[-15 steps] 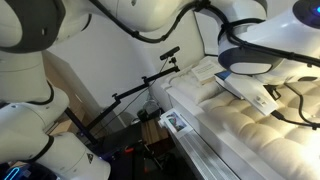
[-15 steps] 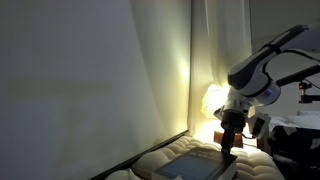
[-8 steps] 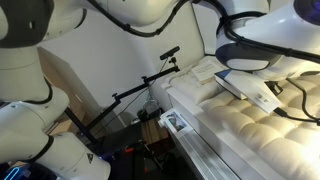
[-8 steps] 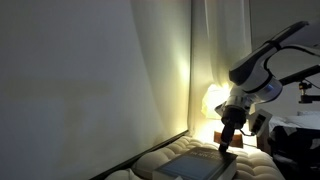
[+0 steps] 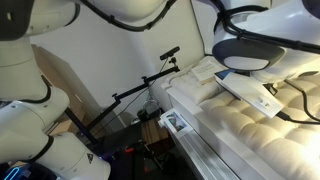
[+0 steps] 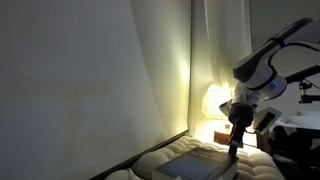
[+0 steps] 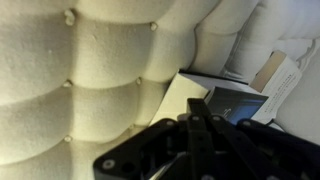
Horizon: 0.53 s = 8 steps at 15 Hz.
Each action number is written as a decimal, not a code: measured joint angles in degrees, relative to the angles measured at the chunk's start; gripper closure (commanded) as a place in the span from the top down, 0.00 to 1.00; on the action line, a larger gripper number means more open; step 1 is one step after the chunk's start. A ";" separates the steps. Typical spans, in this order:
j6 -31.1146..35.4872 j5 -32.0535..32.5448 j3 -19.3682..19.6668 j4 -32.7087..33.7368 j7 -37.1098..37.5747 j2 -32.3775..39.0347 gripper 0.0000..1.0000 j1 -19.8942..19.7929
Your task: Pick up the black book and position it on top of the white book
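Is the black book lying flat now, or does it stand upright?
Lying flat. In an exterior view the black book rests with its broad cover facing up on the quilted mattress, not on an edge.

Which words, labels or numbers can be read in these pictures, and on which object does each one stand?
No text can be read in any view.
Black book: a patch of white lettering on the dark cover in an exterior view, too small and blurred to read.
Wrist view: the dark cover shows no lettering that can be made out.
The white book beside the black one also shows lettering, too small and blurred to read.
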State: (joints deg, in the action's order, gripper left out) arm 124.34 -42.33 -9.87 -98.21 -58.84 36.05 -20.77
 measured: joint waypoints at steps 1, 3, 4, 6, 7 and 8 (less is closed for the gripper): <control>-0.07 -0.36 0.44 -1.18 -1.26 -1.21 0.00 -0.01; -0.25 -1.20 1.40 -3.42 -3.48 -3.59 0.26 0.00; -0.72 -1.69 1.82 -4.26 -4.41 -4.52 0.27 0.01; -3.38 -2.64 2.42 -4.81 -6.04 -5.27 0.40 0.03; -5.52 -3.32 2.59 -4.80 -6.80 -5.26 0.47 0.02; -7.46 -4.22 2.75 -4.80 -7.56 -5.17 0.56 0.07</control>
State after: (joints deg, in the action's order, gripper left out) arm 116.87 -46.55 -7.12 -103.01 -66.40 30.87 -20.71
